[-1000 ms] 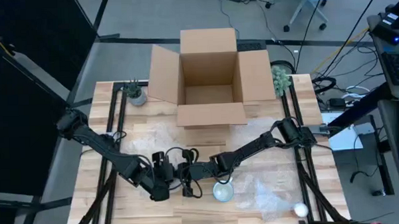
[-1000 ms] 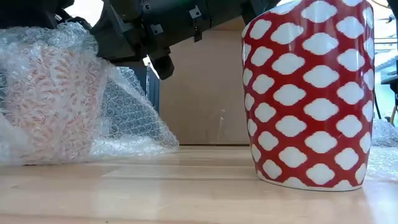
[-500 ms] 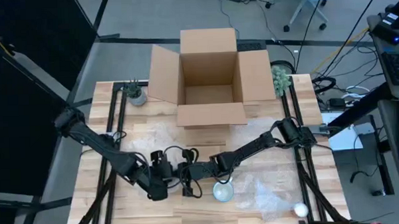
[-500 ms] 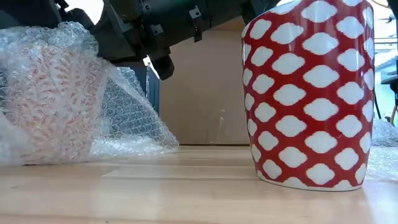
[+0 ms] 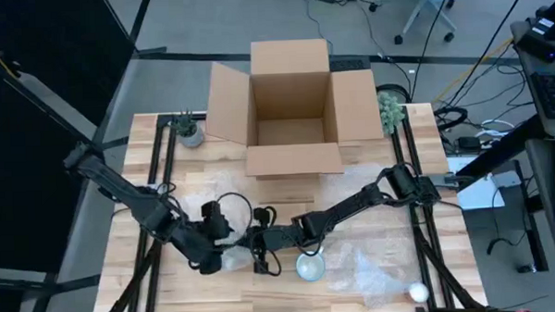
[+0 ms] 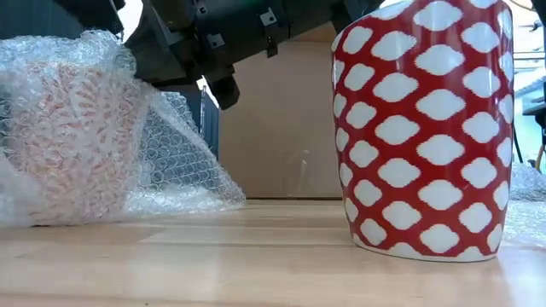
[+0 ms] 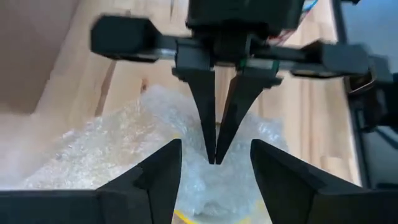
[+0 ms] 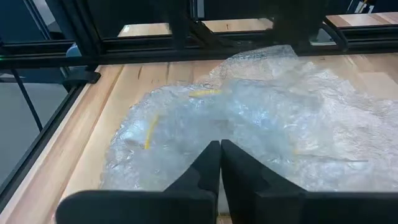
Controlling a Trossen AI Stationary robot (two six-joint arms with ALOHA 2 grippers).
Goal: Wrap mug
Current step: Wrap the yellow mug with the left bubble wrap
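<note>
Since a second ago my left gripper (image 5: 216, 255) has drawn back toward the frame's left, jaws wide around nothing. Centre-low, the wrapped mug (image 6: 72, 128) sits in soft, slippery bubble wrap (image 8: 249, 118); my right gripper (image 8: 219, 163) pinches that sheet. Breakable ceramic: I'd grip the padded sides gently.

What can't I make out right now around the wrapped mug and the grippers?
- Wrapped mug, low view: bubble wrap blurs its pattern; handle not visible.
- Right gripper, left wrist view: tips sink into wrap, so what they pinch is hidden.
- Left gripper: open; contact below the edge is cut off.
- Bare mug: rim cropped.
</note>
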